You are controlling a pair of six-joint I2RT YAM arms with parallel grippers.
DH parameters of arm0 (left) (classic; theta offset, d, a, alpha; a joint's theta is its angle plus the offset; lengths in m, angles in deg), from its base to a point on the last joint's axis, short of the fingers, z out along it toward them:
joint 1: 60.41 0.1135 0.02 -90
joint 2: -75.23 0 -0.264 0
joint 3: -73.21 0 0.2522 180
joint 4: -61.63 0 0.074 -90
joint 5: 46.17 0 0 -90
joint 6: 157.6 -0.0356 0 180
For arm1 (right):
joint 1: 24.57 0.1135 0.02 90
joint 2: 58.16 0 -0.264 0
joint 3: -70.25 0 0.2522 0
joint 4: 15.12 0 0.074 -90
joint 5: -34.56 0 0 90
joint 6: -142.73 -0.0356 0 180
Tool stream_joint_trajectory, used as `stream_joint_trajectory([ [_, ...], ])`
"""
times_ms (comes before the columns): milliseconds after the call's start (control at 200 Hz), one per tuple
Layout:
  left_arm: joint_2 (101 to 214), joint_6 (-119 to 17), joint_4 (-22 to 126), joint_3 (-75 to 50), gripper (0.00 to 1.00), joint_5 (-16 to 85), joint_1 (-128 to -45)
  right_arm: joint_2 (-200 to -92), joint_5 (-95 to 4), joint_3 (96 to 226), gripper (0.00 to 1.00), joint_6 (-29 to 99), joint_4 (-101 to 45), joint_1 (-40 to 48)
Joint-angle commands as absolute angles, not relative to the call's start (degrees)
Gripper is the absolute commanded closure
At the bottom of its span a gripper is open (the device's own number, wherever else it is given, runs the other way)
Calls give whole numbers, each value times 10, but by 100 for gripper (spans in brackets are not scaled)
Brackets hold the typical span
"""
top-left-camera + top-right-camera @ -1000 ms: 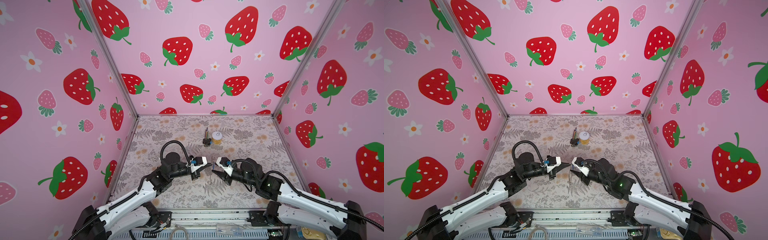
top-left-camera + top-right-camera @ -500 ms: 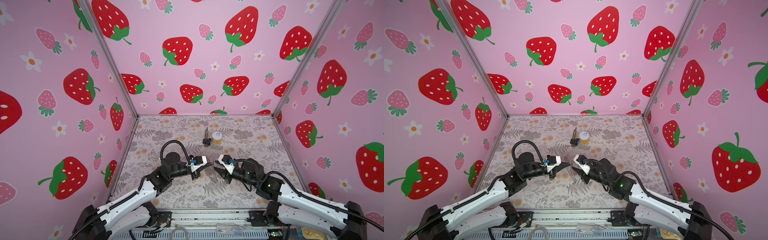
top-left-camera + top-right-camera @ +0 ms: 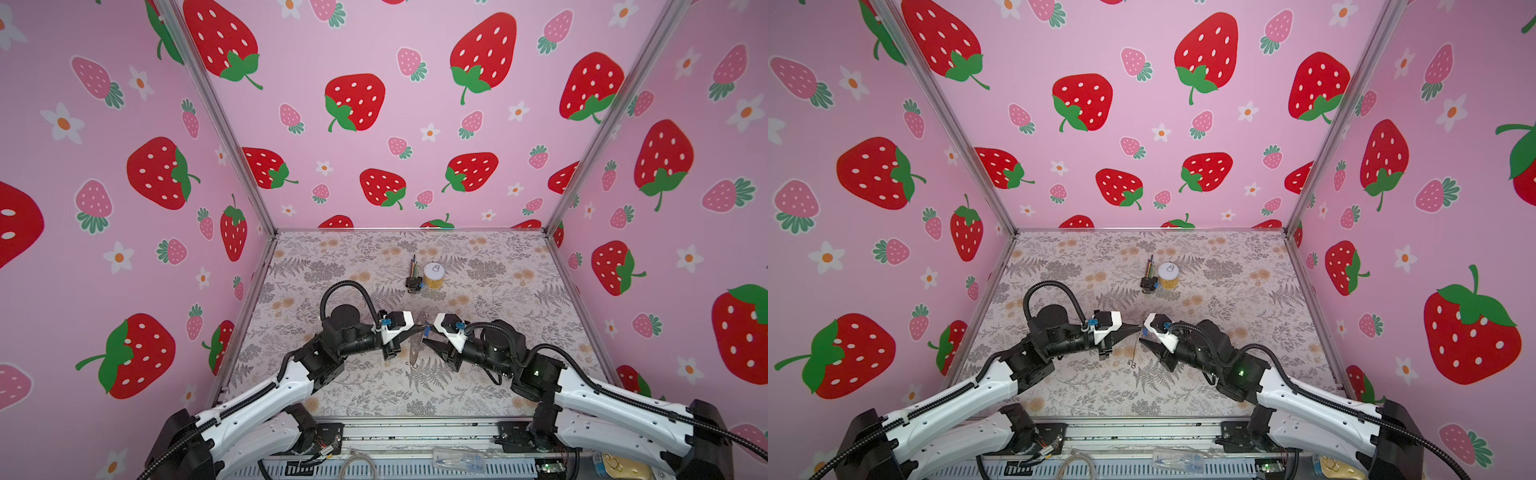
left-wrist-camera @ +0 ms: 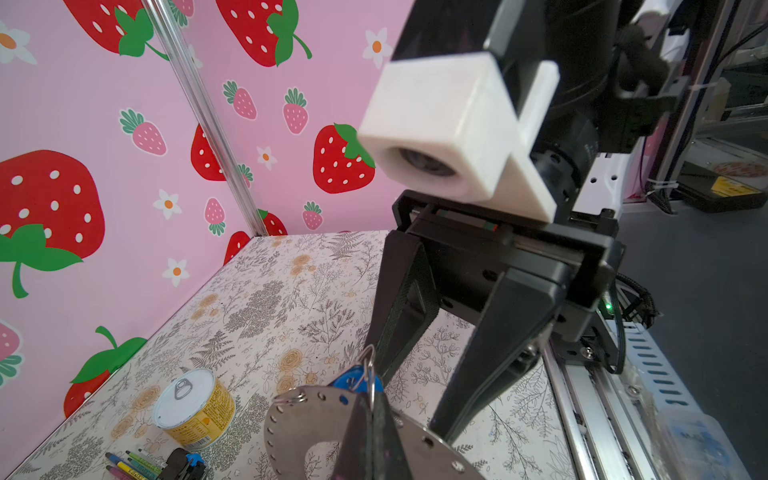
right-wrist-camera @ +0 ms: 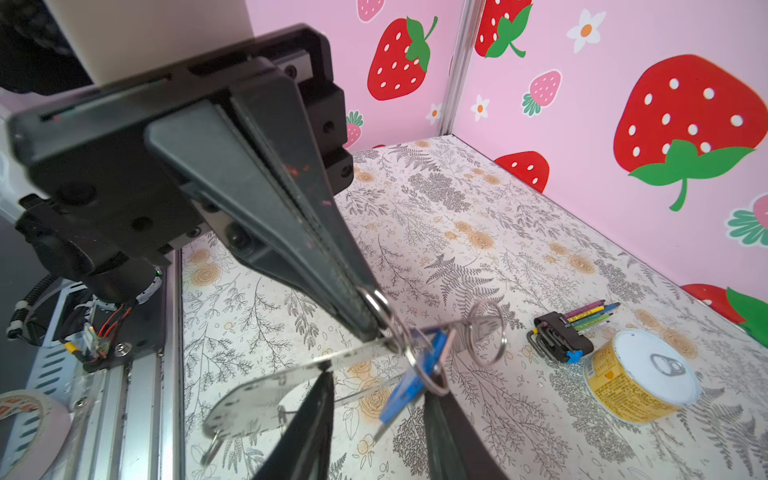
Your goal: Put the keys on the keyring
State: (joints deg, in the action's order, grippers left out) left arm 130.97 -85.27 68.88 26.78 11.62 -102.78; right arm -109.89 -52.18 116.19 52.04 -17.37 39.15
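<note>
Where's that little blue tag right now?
In both top views the blue tag hangs above the table's middle, by the upper edge of the keyring, between the shut left end effector and the open right end effector.

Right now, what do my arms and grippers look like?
The left arm and right arm are white shells with black joints and black ribbed cables. The left gripper and right gripper have tapered black fingers under white camera housings with blue connectors.

Small blue key (image 5: 405, 386) dangles at the rim of the upright, flat grey keyring (image 5: 257, 395).
</note>
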Motion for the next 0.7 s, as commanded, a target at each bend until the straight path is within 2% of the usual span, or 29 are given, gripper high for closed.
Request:
stream_joint_trajectory([
  [0, 1307, -848, 715, 267, 100, 97, -1027, -1099, -567, 1164, 68, 509, -153, 396],
  [275, 1307, -845, 719, 268, 100, 103, -1027, -1095, -605, 1160, 90, 508, -173, 399],
  [450, 1301, -820, 751, 275, 100, 116, -1022, -1082, -638, 1156, 99, 512, -194, 401],
  [690, 1299, -797, 783, 284, 100, 125, -1004, -1120, -660, 1140, 100, 508, -173, 414],
])
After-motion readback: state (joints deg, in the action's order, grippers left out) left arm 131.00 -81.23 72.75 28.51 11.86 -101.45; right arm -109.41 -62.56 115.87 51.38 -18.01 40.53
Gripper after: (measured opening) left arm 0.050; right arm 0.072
